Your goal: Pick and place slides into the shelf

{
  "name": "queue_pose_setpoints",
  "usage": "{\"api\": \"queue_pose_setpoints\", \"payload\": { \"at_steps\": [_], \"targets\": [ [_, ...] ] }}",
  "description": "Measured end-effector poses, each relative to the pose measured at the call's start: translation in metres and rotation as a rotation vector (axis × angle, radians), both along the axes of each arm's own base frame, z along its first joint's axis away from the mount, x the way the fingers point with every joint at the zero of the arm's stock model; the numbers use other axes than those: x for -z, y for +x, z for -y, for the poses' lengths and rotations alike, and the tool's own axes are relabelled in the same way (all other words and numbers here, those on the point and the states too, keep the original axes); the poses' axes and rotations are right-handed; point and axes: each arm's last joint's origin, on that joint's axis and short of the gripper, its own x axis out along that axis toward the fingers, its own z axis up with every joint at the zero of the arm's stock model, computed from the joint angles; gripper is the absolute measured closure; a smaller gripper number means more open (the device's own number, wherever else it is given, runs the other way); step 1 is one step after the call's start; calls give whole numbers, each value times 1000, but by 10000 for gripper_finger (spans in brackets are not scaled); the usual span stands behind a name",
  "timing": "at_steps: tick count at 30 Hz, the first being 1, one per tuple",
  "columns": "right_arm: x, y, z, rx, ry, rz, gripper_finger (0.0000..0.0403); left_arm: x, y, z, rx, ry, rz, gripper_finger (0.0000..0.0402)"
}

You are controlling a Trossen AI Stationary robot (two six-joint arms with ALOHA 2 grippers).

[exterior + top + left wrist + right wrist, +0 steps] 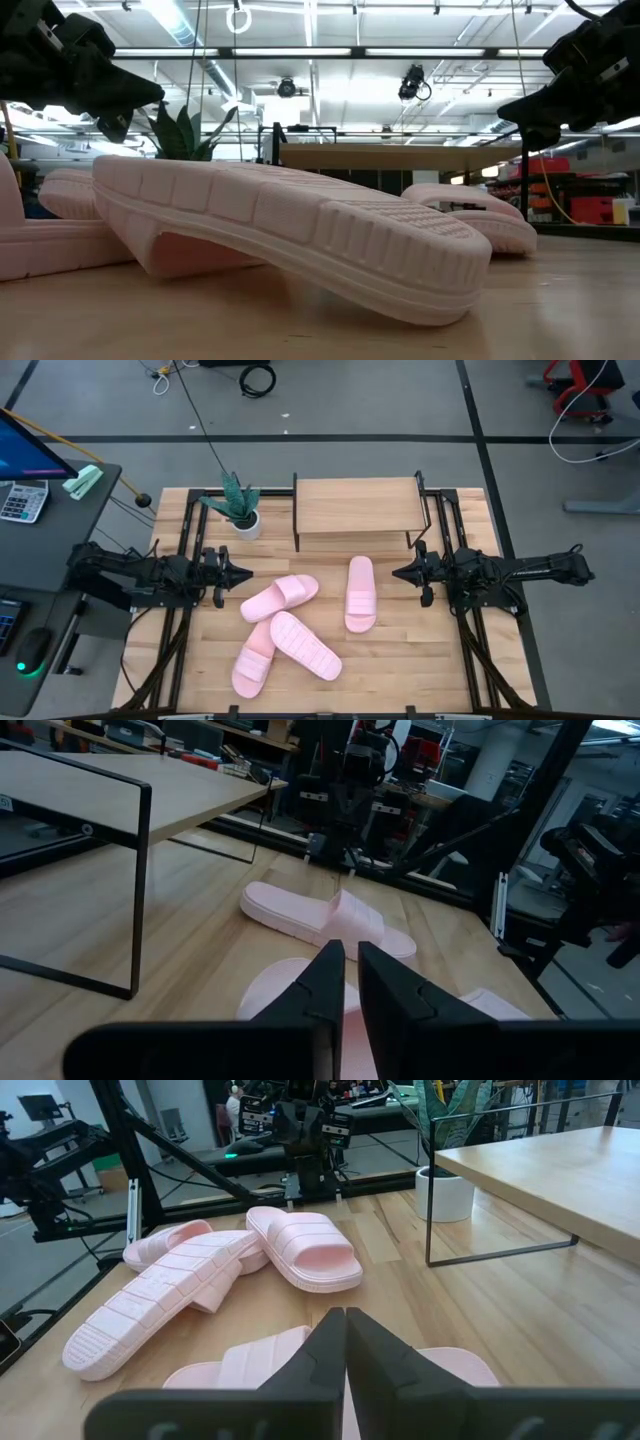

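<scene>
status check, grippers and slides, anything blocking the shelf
Left gripper and right gripper shut, empty, hovering mid-table. Four slides loose on the table, one flipped sole-up across another. Shelf empty, front unblocked; potted plant beside it.

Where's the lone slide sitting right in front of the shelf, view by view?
High: lone slide, centre, just below the shelf.
Low: right of centre, behind the big sole-up slide.
Left wrist: mid-frame, lying across the view.
Right wrist: bottom edge, close up.
Shared landmark: the shelf's wood top and black frame.
</scene>
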Motion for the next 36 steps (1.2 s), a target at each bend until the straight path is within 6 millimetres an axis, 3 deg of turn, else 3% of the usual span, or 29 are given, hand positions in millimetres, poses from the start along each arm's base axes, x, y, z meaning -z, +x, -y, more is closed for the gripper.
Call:
{"api": "queue_pose_setpoints", "payload": {
  "at_steps": [9,12,16,24,31,36],
  "targets": [
    [-1,0,0,-1,-5,2,385,0,0,0,0,0,0,376],
    [-9,0,0,7,65,27,385,0,0,0,0,0,0,375],
    [-29,0,0,14,206,101,385,0,0,0,0,0,0,368],
    [-86,1,0,-12,120,220,385,0,0,0,0,0,0,361],
    [-120,37,2,47,7,-41,385,0,0,0,0,0,0,371],
    [-110,71,8,103,20,-313,385,0,0,0,0,0,0,373]
  ]
}}
